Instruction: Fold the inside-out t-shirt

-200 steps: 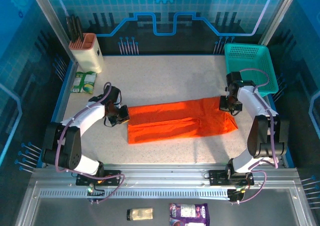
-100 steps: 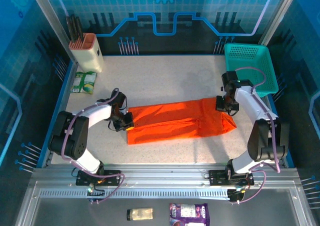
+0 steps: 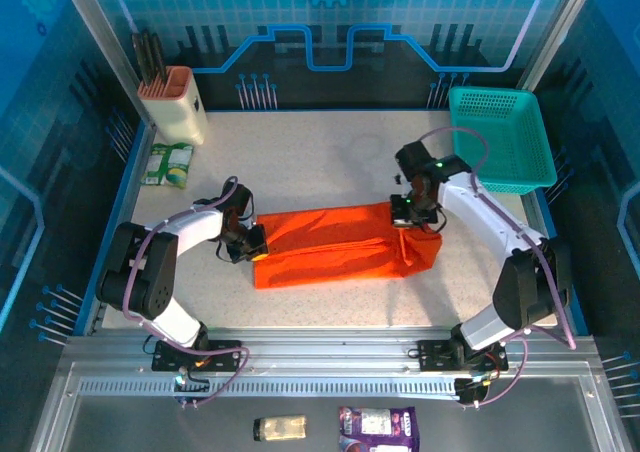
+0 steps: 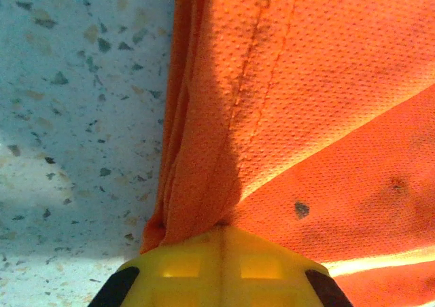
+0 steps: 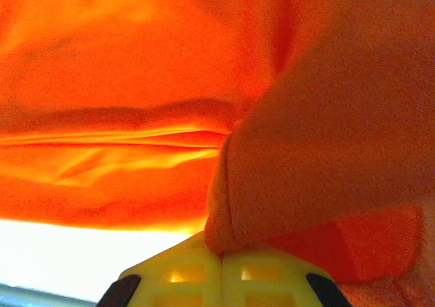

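Orange t-shirt (image 3: 340,244) lies as a long flat band across the middle of the table (image 3: 320,152), between the two arms. Left hand (image 3: 252,244) is pressed on the shirt's left end, with its tips shut and low on the table, probably to anchor that end. Right hand (image 3: 408,215) pinches a fold of the right end, held above the band so that part doubles over. Looks like a crosswise fold under way, not finished. Teal basket (image 3: 500,137) sits at the far right, well apart.
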### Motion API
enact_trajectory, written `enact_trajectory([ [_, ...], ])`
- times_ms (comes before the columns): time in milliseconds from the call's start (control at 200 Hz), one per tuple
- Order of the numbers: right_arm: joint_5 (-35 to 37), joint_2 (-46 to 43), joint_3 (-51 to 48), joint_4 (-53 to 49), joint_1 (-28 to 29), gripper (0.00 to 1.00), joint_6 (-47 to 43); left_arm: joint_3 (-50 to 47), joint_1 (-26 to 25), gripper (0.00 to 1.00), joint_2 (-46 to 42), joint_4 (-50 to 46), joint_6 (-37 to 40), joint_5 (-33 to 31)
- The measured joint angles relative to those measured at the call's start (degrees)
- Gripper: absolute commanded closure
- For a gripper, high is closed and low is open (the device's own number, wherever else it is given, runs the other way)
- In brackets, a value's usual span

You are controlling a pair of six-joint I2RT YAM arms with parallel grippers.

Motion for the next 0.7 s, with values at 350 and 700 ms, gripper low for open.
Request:
enact_trajectory([
  [350, -8.2, 13.7, 14.0, 1.4, 15.2, 1.00, 5.7, -0.4, 0.0, 1.00, 0.0, 0.9, 0.0, 0.0],
  [700, -14.1, 27.8, 30.1, 2.3, 23.5, 1.00, 8.2, -1.3, 0.0, 1.00, -0.2, 2.7, 0.0, 0.7],
])
